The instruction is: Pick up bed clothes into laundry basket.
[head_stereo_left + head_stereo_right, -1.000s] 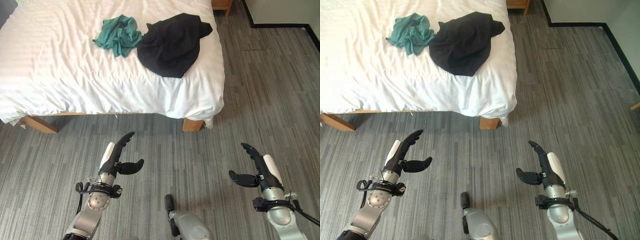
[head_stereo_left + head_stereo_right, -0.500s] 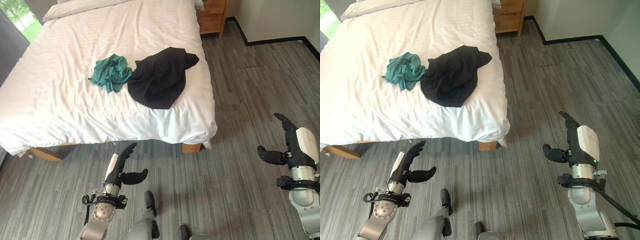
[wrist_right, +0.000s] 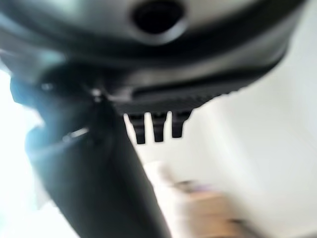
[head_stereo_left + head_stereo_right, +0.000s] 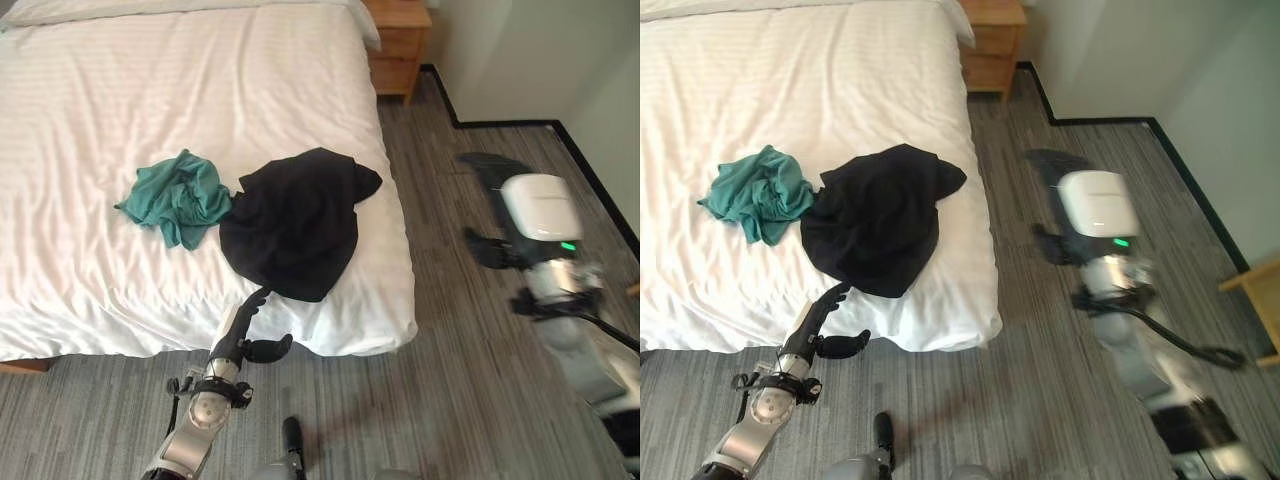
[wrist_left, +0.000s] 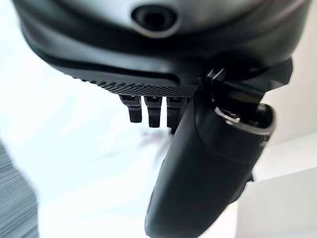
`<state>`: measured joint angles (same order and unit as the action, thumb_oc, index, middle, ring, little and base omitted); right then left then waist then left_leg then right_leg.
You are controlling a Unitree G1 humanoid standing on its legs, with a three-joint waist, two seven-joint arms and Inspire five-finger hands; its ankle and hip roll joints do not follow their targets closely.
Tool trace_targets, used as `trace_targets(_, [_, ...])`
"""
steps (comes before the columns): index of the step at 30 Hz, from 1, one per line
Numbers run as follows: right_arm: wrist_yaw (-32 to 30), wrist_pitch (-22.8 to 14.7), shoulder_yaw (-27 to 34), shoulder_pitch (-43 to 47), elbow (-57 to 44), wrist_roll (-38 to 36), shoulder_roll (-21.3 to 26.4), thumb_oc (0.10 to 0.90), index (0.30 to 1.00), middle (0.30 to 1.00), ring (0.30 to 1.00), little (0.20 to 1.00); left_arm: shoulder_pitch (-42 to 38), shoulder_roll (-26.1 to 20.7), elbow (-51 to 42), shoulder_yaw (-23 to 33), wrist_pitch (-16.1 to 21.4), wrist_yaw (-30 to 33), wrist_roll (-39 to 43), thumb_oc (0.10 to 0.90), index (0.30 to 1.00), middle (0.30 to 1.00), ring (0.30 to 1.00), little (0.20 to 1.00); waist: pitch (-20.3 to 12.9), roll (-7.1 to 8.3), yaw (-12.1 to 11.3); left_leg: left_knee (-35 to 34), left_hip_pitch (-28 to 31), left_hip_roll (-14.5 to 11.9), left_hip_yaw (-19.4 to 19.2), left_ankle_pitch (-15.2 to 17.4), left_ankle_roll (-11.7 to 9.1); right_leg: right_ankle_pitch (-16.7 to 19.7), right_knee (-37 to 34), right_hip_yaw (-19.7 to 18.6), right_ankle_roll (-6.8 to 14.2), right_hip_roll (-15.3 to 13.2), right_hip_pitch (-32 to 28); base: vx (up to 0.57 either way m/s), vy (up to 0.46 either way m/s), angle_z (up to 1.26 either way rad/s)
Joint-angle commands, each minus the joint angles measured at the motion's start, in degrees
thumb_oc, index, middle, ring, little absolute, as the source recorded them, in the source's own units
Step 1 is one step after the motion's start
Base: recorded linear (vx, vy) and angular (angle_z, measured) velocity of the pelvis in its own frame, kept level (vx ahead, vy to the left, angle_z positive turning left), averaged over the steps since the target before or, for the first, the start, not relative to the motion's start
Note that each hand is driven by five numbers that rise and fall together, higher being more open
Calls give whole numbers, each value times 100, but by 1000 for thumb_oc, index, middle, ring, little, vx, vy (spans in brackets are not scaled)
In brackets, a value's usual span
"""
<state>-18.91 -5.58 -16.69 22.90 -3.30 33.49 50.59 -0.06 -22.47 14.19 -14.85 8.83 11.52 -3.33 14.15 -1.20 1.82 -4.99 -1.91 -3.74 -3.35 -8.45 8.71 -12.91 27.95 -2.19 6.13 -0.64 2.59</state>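
A black garment (image 4: 292, 224) lies crumpled near the right edge of the white bed (image 4: 120, 90). A teal garment (image 4: 176, 197) is bunched just left of it, touching it. My left hand (image 4: 243, 330) is open and empty, held low at the bed's near edge, just below the black garment. My right hand (image 4: 505, 205) is open and empty, raised over the floor to the right of the bed, well apart from the clothes.
A wooden nightstand (image 4: 400, 38) stands at the bed's far right corner, by a pale wall with a dark skirting (image 4: 500, 122). Grey striped flooring (image 4: 470, 340) runs along the right of the bed. A wooden furniture edge (image 4: 1260, 300) shows at far right.
The camera has moved toward the bed, which now looms larger. My left hand has come down to the bed's near edge. My right hand has risen, moving fast beside the bed.
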Motion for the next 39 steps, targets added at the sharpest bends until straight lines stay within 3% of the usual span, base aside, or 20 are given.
trace_targets(1, [-168,55,-99,1424,238,-13,-36,800,900,900,900,900,300,-428,-340,136,343,87,40,800,900,900,900,900,-211,350,-186,-1,163,127,-420,520,-1247,669,-1789,-663,87,-83,166,308,-114,90])
trace_targets(4, [-100,88,-361,1649,444,-152,-268,800,900,900,900,900,331,-524,-310,205,336,77,105,800,900,900,900,900,-228,427,-206,-1,238,196,-260,623,-1249,802,-2309,-752,109,-191,-24,159,-114,129])
trace_targets(5, [24,114,-695,1916,741,-203,-541,800,900,900,900,900,421,-532,-228,189,312,82,125,800,900,900,900,900,-272,491,-380,-1,284,195,-265,702,-1234,918,-2484,-605,107,-364,-110,84,-67,90])
trace_targets(6, [-2,101,-761,1991,810,-209,-570,800,900,900,900,900,435,-524,-229,218,315,83,126,800,900,900,900,900,-269,494,-346,-1,292,202,-263,706,-1230,937,-2532,-600,111,-375,-143,158,-131,50])
trace_targets(7, [58,147,-935,2053,1096,-293,-690,800,900,900,900,900,535,-492,-187,201,303,67,191,800,900,900,900,900,-340,525,-453,-1,285,220,-210,742,-1222,989,-2687,-567,105,-438,-249,87,-57,43])
trace_targets(15, [218,239,-1636,2618,2552,-572,-1113,800,900,900,900,900,933,-428,302,286,271,48,454,800,900,900,900,900,-397,518,-745,-1,156,260,3,716,-1287,1045,-3054,-214,95,-600,-539,116,-65,43])
trace_targets(20, [64,406,-2051,3374,4570,-785,-1510,800,900,900,900,900,575,-469,1274,289,335,316,724,800,900,900,900,900,-93,406,-973,-1,-420,268,172,497,-1439,1101,-3066,-90,84,-566,-125,-63,-34,18])
trace_targets(21, [51,392,-2061,3399,4603,-789,-1519,800,900,900,900,900,554,-465,1295,286,346,320,725,800,900,900,900,900,-102,407,-963,-1,-444,267,181,492,-1441,1100,-3060,-81,83,-565,-103,-99,-50,22])
trace_targets(23, [143,468,-2136,3485,5620,-937,-1586,400,300,300,300,300,176,-455,2272,198,262,475,523,800,900,900,900,900,-65,339,-1016,-1,-675,297,269,429,-1514,1086,-3112,45,92,-533,2,-13,-36,36])
trace_targets(25, [192,481,-2211,3612,5924,-941,-1531,400,300,300,300,300,36,-512,2583,167,224,547,336,800,900,900,900,900,-69,319,-1017,-1,-701,296,299,421,-1524,1058,-3125,83,101,-526,-10,32,-6,49])
trace_targets(27, [236,487,-2267,3890,6033,-1122,-1296,400,300,300,300,300,3,-623,2770,302,198,704,287,800,900,900,900,900,-85,324,-996,-1,-637,292,319,425,-1513,1015,-3109,93,116,-510,-94,52,6,15])
trace_targets(30, [178,382,-2273,4161,5491,-1338,-542,400,300,300,300,300,60,-919,2439,612,246,864,243,800,900,900,900,900,-139,386,-904,-1,-511,278,276,475,-1509,1042,-3106,48,154,-562,-194,2,28,3])
trace_targets(36, [26,246,-1627,4218,3112,-1839,2005,400,300,300,300,300,266,-1749,1323,1571,214,1043,-74,800,900,900,900,900,-429,515,-546,-1,-128,280,128,705,-1497,1057,-3220,20,273,-714,-501,47,56,-7])
trace_targets(37, [31,252,-1587,4183,3091,-1836,2014,400,300,300,300,300,264,-1756,1311,1572,206,1040,-76,800,900,900,900,900,-433,516,-556,-1,-154,272,126,674,-1498,1092,-3225,15,271,-705,-474,59,26,-11])
trace_targets(39, [-39,206,-1278,4007,2516,-1911,2861,400,300,300,300,300,273,-1956,959,2040,196,1155,-240,800,900,900,900,900,-564,505,-373,-1,-58,276,82,749,-1485,1093,-3237,-16,314,-743,-531,72,27,-16])
